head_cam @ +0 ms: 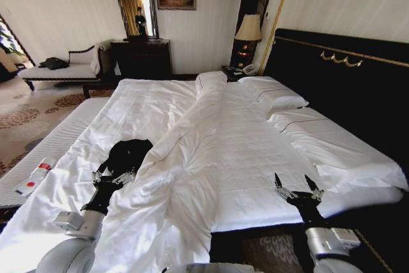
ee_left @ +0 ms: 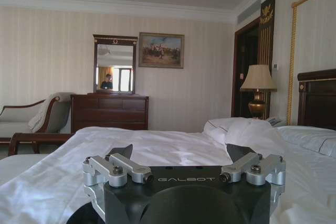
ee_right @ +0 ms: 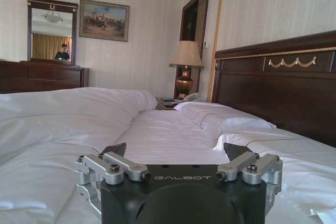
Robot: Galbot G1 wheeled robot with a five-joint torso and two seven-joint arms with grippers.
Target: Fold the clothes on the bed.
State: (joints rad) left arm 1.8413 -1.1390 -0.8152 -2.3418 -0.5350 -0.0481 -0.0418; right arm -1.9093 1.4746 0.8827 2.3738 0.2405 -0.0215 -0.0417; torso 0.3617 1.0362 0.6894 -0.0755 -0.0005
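Black end effector [ee_left: 181, 153] housing reads "GALBOT".

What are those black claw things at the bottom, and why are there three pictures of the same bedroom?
Those are a robot's two arms. Each ends in an end effector, a claw for grasping. The big picture comes from a camera on its head; the other two come from cameras on its wrists, looking low across the bed. The left end effector hovers open right by the black top, crumpled on the white sheets. The right end effector is open too, above bare bottom sheet. Neither holds anything.
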